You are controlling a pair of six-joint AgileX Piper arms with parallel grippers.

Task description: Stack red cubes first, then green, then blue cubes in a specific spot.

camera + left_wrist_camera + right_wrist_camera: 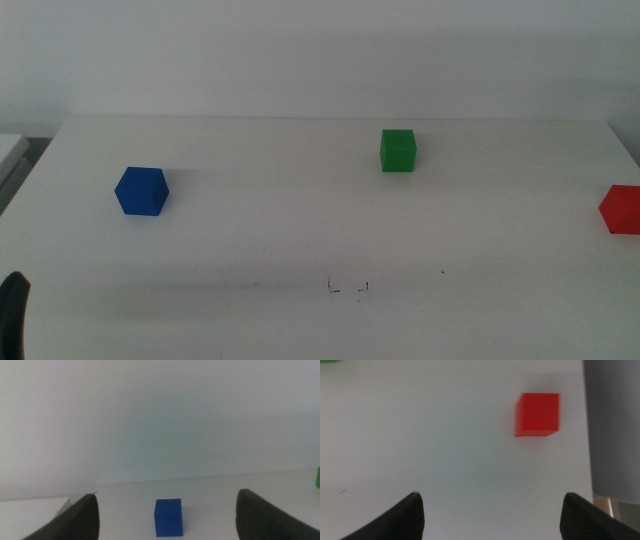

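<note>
**Ana:** White surface [300, 220] under a plain pale wall, and that's about all. How far along is the stacking?

**Ben:** Nothing is stacked, judging by how things lie. In the middle view the red cube [621, 209] sits at the far right edge of the frame, partly cut off. The spot [348, 288], two small pen corners at lower centre, holds nothing.

**Ana:** And the other two?

**Ben:** The green cube [398, 151] is upper centre-right, well apart from the spot. The blue cube [141, 191] is at mid-left. All three rest singly on the surface, far from one another.

**Ana:** So red goes first, then green, then blue. All of it is left?

**Ben:** I'd say so; every pick and placement is ahead.

**Ana:** The pincers?

**Ben:** The left pincer [167, 525] has its jaws wide apart, empty, facing the blue cube. Only a dark sliver of it shows at the middle view's lower left corner. The right pincer [492, 520] is also spread and empty, looking down with the red cube ahead of it.

**Ana:** Any writing or brands?

**Ben:** None to read. Only the pen marks and a lone black speck [443, 271] to their right.
</note>
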